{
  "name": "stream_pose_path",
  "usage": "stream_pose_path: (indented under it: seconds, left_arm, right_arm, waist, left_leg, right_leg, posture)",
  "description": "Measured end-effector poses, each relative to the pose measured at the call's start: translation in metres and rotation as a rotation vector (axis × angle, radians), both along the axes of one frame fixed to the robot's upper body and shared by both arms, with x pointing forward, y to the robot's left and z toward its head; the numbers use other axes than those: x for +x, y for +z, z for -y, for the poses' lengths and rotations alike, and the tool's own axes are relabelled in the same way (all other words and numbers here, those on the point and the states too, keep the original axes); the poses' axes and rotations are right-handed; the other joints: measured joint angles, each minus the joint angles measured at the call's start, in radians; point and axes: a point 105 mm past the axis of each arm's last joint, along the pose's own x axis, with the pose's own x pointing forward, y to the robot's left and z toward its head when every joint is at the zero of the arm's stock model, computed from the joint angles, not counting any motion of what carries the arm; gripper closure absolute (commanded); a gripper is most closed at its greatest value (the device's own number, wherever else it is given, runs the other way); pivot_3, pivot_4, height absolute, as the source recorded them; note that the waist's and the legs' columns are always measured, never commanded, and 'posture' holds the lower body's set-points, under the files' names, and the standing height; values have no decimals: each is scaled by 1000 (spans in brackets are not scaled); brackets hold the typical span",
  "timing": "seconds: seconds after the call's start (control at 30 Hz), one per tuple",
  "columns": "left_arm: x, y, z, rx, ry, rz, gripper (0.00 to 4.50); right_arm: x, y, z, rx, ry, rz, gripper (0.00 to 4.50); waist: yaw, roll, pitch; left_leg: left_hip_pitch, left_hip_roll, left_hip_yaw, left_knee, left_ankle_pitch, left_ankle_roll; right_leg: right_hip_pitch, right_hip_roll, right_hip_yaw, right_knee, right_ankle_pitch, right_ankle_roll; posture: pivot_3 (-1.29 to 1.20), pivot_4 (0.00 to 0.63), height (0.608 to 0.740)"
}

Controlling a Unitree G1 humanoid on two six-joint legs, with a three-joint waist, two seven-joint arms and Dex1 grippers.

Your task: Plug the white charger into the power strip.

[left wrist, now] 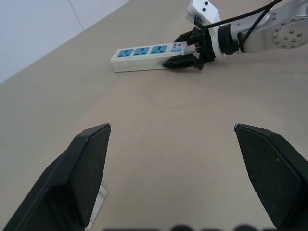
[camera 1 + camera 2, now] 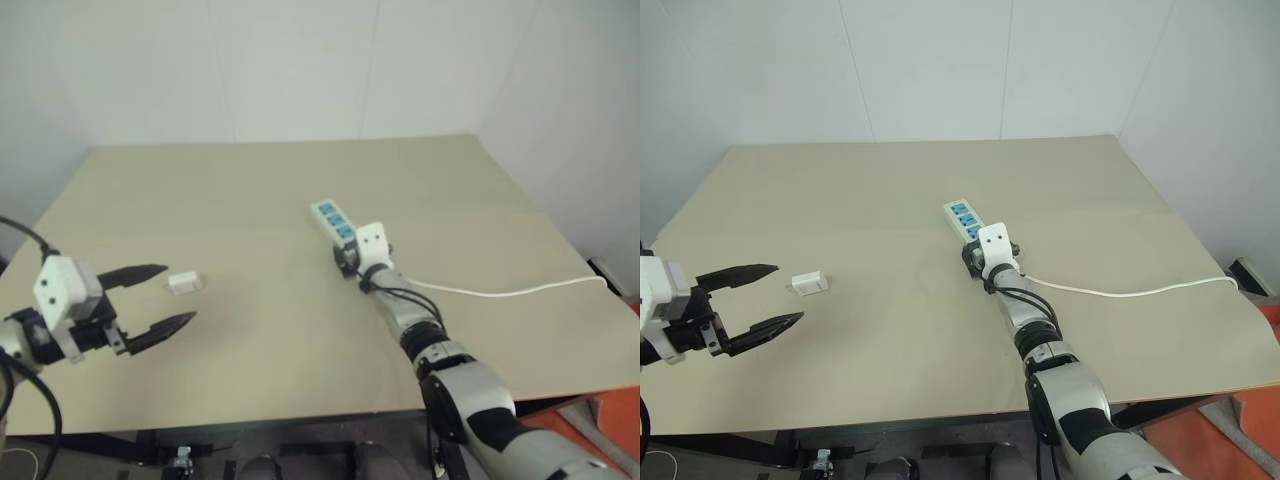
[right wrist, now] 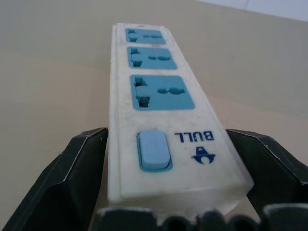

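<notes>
The white charger lies on the tan table at the near left. My left gripper hovers open just in front of it, its fingers well above the table and apart from it. The power strip, with three light-blue sockets, lies near the table's middle. My right gripper is open and level at the strip's near switch end, its fingers close along both long sides. In the left wrist view the power strip lies beyond the open black fingers.
The strip's thin white cord runs across the table to its right edge. White walls close the back and right. An orange object sits below the table's near right corner.
</notes>
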Motion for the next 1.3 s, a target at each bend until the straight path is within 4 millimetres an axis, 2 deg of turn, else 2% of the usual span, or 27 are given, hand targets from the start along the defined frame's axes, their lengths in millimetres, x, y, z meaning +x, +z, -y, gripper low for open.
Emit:
stream_pose_path:
  seconds: [0.27, 0.43, 0.67, 0.77, 0.87, 0.97, 1.07, 1.17, 1.3]
  left_arm:
    - [0, 0, -1, 0, 7, 2, 0]
    - [-1, 0, -1, 2, 9, 3, 0]
    - [-3, 2, -4, 6, 21, 10, 0]
    - [-4, 4, -3, 12, 18, 18, 0]
    - [-4, 4, -3, 13, 18, 18, 0]
    - [-3, 6, -2, 19, 10, 21, 0]
    - [-1, 9, 0, 32, -5, 26, 0]
    - [2, 10, 1, 31, -20, 24, 0]
    - [5, 11, 4, 38, -53, 26, 0]
  right_arm:
    - [-4, -3, -16, 76, 103, -33, 21]
    - [-4, -5, -26, 32, 148, -73, 1102]
    - [-3, -4, -29, 9, 127, -65, 1100]
    - [-6, -3, -28, 48, 183, -52, 1100]
    - [-23, -2, -33, 131, 367, -4, 1100]
    - [-49, 4, -32, 127, 594, 56, 1100]
    - [-82, 8, -26, 56, 832, 77, 1100]
    - [-111, 3, -23, -27, 1019, 39, 1100]
    - [-135, -8, -22, -130, 1188, -21, 1100]
  waist:
    - [-19, 0, 0]
    - [-31, 0, 0]
    - [-39, 0, 0]
    - [-40, 0, 0]
    - [-40, 0, 0]
    - [-39, 0, 0]
    - [-34, 0, 0]
    - [-33, 0, 0]
    - [-33, 0, 0]
  left_leg:
    - [0, 6, 1, 0, 0, 0]
    - [1, 9, 1, -1, 0, 0]
    - [1, 9, 1, -1, 0, 0]
    - [1, 9, 1, -1, 0, 0]
    - [-4, 9, 2, -1, 0, 0]
    - [-7, 9, 2, -1, 0, 0]
    - [-6, 9, 2, -1, -1, 0]
    - [-4, 10, 3, -1, -1, 0]
    - [-3, 11, 4, -1, -1, 0]
  right_leg:
    - [0, 7, 2, -1, 1, -2]
    - [-2, 10, 2, 0, 2, -3]
    - [-2, 10, 3, 0, 2, -3]
    - [-3, 10, 3, 0, 2, -3]
    - [-8, 10, 3, 0, 2, -3]
    - [-11, 10, 3, 1, 3, -3]
    - [-10, 10, 4, 1, 3, -2]
    - [-10, 11, 4, 1, 0, 2]
    - [-10, 13, 6, 1, 0, 3]
  posture:
    - [0, 150, 740]
    - [0, 150, 740]
    - [0, 150, 740]
    - [0, 150, 740]
    - [0, 150, 740]
    - [0, 150, 740]
    - [0, 150, 740]
    - [0, 150, 740]
    - [0, 150, 740]
